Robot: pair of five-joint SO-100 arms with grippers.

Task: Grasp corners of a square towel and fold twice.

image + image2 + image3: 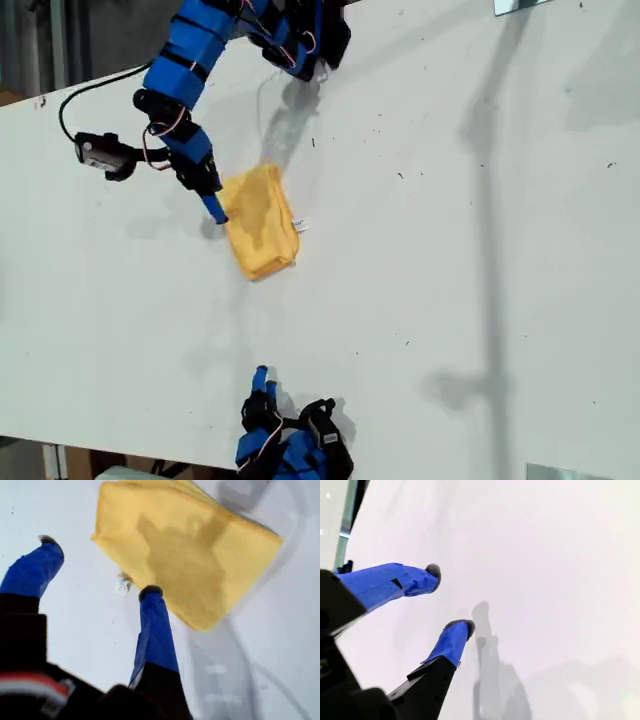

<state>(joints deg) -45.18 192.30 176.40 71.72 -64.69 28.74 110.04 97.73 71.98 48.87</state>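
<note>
**Fingers spread and off the cloth: the towel looks folded down to a small packet**

Exterior view: the fingers of my first gripper point(210, 205) hover just beside the square towel point(260, 222), at its edge toward the exterior view's left, near the upper middle of the white surface point(450, 250). How wide they stand cannot be read from here. The towel lies as a compact, thick, oblong packet, not a flat square, with a small white tag point(300, 225) poking out on its far side. My second gripper point(262, 382) rests at the bottom edge of this view, well apart from the towel, with nothing near its tips.

First wrist view: the two blue fingers point(155, 625) are spread, holding nothing. One tip shows right at the towel's point(190, 560) near edge, but well above it, not touching; the other stands clear over bare surface. The cloth shows layered edges at one end, which fits several layers stacked. A darker patch marks its top face.

Second wrist view: the fingers point(452, 642) of my second gripper are parted over the bare white surface, empty, no cloth in sight.

Judgement: both folds appear done, given the packet's small, thick shape and stacked hems. What seems left is only to draw the first arm clear; no corner is pinched now.
</note>
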